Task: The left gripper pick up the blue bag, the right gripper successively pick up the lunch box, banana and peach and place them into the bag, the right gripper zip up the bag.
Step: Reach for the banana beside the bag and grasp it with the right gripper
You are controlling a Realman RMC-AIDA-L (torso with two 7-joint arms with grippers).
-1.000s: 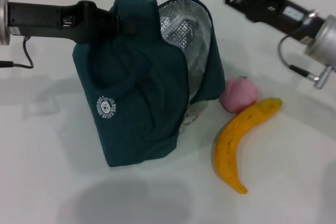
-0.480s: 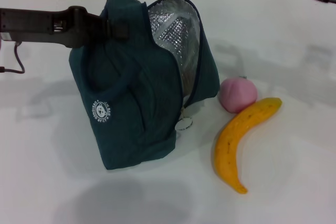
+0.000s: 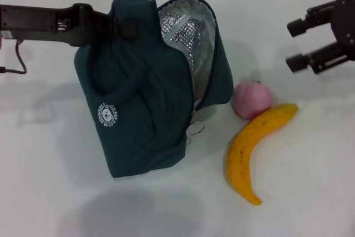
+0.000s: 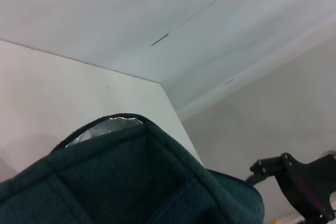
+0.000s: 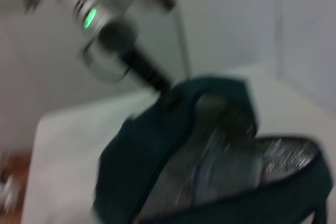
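Note:
The blue bag (image 3: 144, 109) stands at the table's middle left, its silver-lined mouth (image 3: 188, 37) open toward the right. My left gripper (image 3: 123, 28) reaches in from the left and is shut on the bag's top edge. The bag's top also shows in the left wrist view (image 4: 131, 182) and, blurred, in the right wrist view (image 5: 157, 171). My right gripper (image 3: 294, 44) is open and empty, above the table at the right, fingers pointing toward the bag. The pink peach (image 3: 252, 99) lies right of the bag, touching the banana (image 3: 254, 149). The lunch box is hidden.
A round white zipper tag (image 3: 195, 129) hangs at the bag's open edge. The white table (image 3: 310, 192) runs to a wall seam at the back. A cable (image 3: 19, 65) trails from the left arm at the far left.
My right arm left the top right corner and has come back in lower at the right, fingers open toward the bag. The bag has stayed held and only shifted slightly.

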